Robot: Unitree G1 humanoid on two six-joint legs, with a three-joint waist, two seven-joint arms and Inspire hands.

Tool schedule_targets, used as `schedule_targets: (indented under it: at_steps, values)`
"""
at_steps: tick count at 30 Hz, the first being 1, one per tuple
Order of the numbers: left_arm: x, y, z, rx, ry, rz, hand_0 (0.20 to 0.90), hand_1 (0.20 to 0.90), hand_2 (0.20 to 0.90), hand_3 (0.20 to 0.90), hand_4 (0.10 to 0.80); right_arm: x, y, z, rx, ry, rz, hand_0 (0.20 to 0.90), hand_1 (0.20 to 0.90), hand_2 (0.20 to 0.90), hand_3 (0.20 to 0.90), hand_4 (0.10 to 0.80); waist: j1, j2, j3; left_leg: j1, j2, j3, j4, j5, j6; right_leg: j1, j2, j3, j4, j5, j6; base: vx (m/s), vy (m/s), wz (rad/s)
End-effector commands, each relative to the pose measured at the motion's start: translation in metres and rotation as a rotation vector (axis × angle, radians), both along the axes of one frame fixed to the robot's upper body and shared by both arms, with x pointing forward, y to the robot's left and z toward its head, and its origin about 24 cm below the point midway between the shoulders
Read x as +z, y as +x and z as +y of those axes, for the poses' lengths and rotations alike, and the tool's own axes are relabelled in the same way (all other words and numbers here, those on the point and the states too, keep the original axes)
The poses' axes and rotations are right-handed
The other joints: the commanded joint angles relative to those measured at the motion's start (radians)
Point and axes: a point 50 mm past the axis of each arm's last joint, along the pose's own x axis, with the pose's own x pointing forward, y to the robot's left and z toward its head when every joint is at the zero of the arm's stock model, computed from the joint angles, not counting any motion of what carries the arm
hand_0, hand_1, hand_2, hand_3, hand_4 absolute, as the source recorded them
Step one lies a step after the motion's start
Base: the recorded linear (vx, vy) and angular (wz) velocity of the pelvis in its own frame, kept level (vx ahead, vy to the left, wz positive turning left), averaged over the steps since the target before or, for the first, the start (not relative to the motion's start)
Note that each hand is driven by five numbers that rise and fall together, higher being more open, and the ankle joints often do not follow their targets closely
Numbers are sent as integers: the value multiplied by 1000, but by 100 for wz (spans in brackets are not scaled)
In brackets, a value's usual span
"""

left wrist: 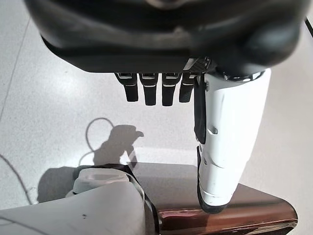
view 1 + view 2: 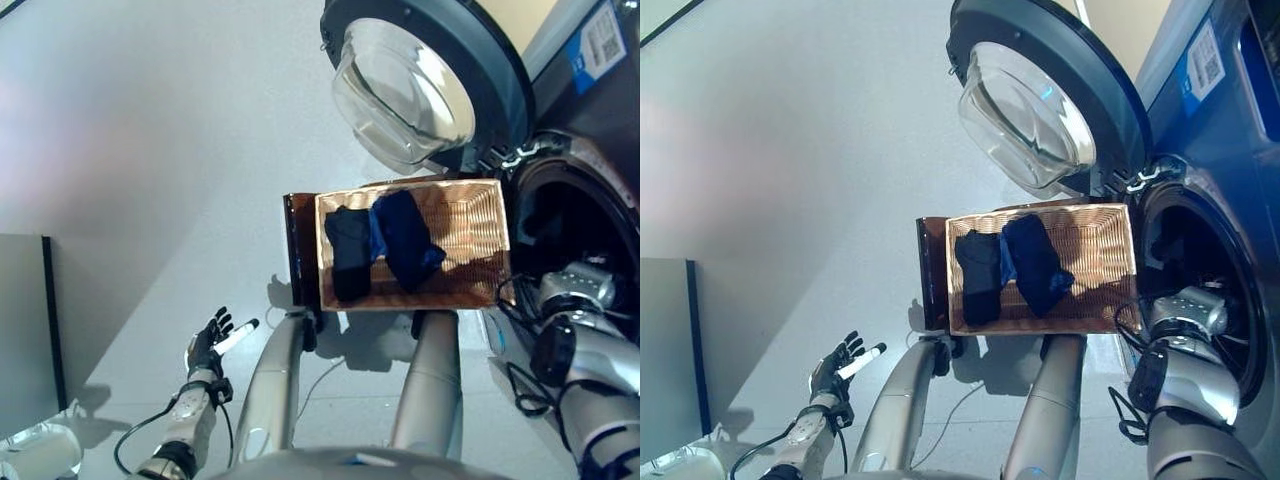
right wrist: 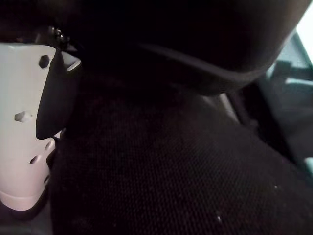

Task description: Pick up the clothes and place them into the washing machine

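A wicker basket (image 2: 472, 235) sits in front of me holding a black garment (image 2: 348, 252) and a dark blue garment (image 2: 408, 238) side by side. To its right is the washing machine's dark drum opening (image 2: 562, 210), with the round glass door (image 2: 405, 90) swung open beyond the basket. My right arm reaches into the drum, so the eye views hide that hand. In the right wrist view, dark cloth (image 3: 171, 171) fills the space beside my right hand's white thumb (image 3: 24, 122). My left hand (image 2: 207, 345) hangs low at the left, open and empty, with straight fingers (image 1: 154, 90).
The basket rests on a glossy dark brown stand (image 2: 296, 250), also visible past the left hand (image 1: 230, 218). A grey cabinet (image 2: 25, 330) stands at the far left. Pale floor (image 2: 150, 150) spreads beyond the basket and to the left.
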Motion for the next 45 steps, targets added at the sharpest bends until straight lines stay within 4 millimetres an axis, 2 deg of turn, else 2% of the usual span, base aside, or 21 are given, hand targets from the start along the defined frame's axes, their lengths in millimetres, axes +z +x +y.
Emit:
schedule_targets:
  at_steps: [1, 5, 12, 13, 14, 15, 19, 23, 24, 27, 28, 29, 31, 34, 36, 37, 43, 45]
  values:
    - [1, -24, 34, 54, 111, 20, 900, 900, 900, 900, 800, 49, -27, -37, -171, -200, -23, 200, 200, 200, 200, 300, -30, 23, -75, 19, 33, 2, 68, -69, -30, 1, 11, 80, -92, 196, 21, -2, 10, -4]
    - [2, -24, 35, 51, 119, 17, 900, 900, 900, 900, 800, 52, -33, -42, -189, -216, -11, 200, 200, 200, 200, 300, -31, 25, -77, 21, 36, 5, 68, -71, -29, 5, 10, 78, -90, 192, 22, 8, -4, -2]
    - [1, -23, 38, 72, 123, 26, 900, 900, 900, 900, 800, 44, -28, -35, -169, -213, -18, 200, 200, 200, 200, 300, -38, 14, -78, 23, 39, 3, 67, -71, -31, 5, 19, 77, -86, 191, 20, 0, 0, 0]
    - [1, -23, 38, 75, 124, 27, 900, 900, 900, 900, 800, 42, -27, -34, -163, -212, -16, 422, 422, 422, 422, 459, -39, 12, -78, 23, 39, 3, 67, -71, -31, 5, 20, 77, -86, 191, 20, 0, 0, 0]
    - [1, -23, 39, 75, 125, 27, 900, 900, 900, 900, 800, 42, -27, -34, -162, -212, -16, 573, 573, 573, 573, 567, -38, 12, -78, 23, 39, 3, 67, -71, -31, 5, 20, 77, -86, 191, 20, 0, 0, 0]
    - [1, -23, 39, 82, 123, 26, 900, 900, 900, 900, 800, 39, -27, -33, -159, -207, -10, 900, 900, 900, 900, 800, -38, 10, -78, 22, 39, 3, 69, -72, -31, 6, 19, 76, -88, 191, 20, 0, 0, 0]
    - [1, -24, 43, 100, 129, 33, 900, 900, 900, 900, 800, 31, -23, -27, -131, -191, 9, 900, 900, 900, 900, 800, -37, 3, -77, 26, 39, 6, 66, -71, -31, 10, 22, 74, -94, 198, 20, 0, 0, 0]
    - [0, -25, 43, 101, 128, 37, 900, 900, 900, 900, 800, 32, -16, -22, -85, -230, 10, 900, 900, 900, 900, 800, -38, -1, -71, 35, 39, 8, 54, -65, -29, 21, 22, 69, -110, 210, 23, 0, 0, 0]
    - [0, -25, 41, 97, 120, 32, 900, 900, 900, 900, 800, 31, -10, -17, -43, -254, 7, 900, 900, 900, 900, 800, -38, -3, -69, 40, 39, 9, 44, -61, -29, 30, 22, 66, -123, 216, 25, 0, 0, 0]
    - [1, -24, 41, 92, 117, 24, 900, 900, 900, 900, 800, 29, -7, -14, -6, -275, 29, 900, 900, 900, 900, 800, -38, -5, -67, 48, 39, 8, 33, -56, -29, 39, 22, 62, -136, 224, 26, 0, -1, -1]
    - [2, -23, 41, 83, 119, 22, 900, 900, 900, 900, 800, 28, 2, -6, 59, -310, 47, 900, 900, 900, 900, 800, -36, -9, -65, 51, 38, 10, 26, -51, -29, 44, 22, 59, -149, 235, 27, -17, 6, -5]
    - [0, -25, 41, 82, 119, 29, 900, 900, 900, 900, 800, 22, 9, 4, 108, -323, 44, 900, 900, 900, 900, 800, -40, -15, -58, 61, 40, 14, 4, -44, -28, 55, 26, 53, -180, 248, 30, -19, 10, -11]
    - [1, -23, 42, 80, 123, 26, 900, 900, 900, 900, 800, 17, 16, 12, 167, -330, 73, 900, 900, 900, 900, 800, -39, -20, -54, 71, 41, 18, -17, -36, -27, 65, 28, 50, -207, 264, 33, -18, 13, -17]
    - [3, -18, 42, 80, 119, 18, 900, 900, 900, 900, 800, -5, 27, 35, 328, -356, 144, 900, 900, 900, 900, 800, -42, -35, -49, 97, 37, 21, -69, -11, -30, 106, 21, 35, -272, 298, 38, -7, 4, -4]
    - [3, -17, 43, 83, 116, 14, 900, 900, 900, 900, 800, -18, 28, 44, 392, -353, 186, 900, 900, 900, 900, 800, -44, -42, -48, 121, 35, 20, -99, 4, -33, 140, 18, 25, -309, 314, 40, 0, 0, 0]
    - [3, -17, 43, 83, 116, 14, 900, 900, 900, 900, 800, -18, 28, 44, 392, -353, 186, 900, 900, 900, 900, 800, -45, -42, -47, 122, 35, 20, -100, 4, -33, 142, 17, 24, -310, 314, 40, 0, 0, 0]
    - [4, -16, 48, 105, 127, 12, 900, 900, 900, 900, 800, -59, 24, 73, 579, -354, 354, 900, 900, 900, 900, 800, -39, -76, -53, 194, 28, 10, -191, 39, -42, 251, 9, -20, -434, 363, 52, 19, -22, 0]
    - [5, -17, 49, 109, 135, 5, 900, 900, 900, 900, 800, -66, 24, 82, 633, -374, 383, 900, 900, 900, 900, 800, -41, -84, -50, 225, 27, 7, -226, 53, -44, 293, 4, -36, -477, 381, 57, 33, -23, 3]
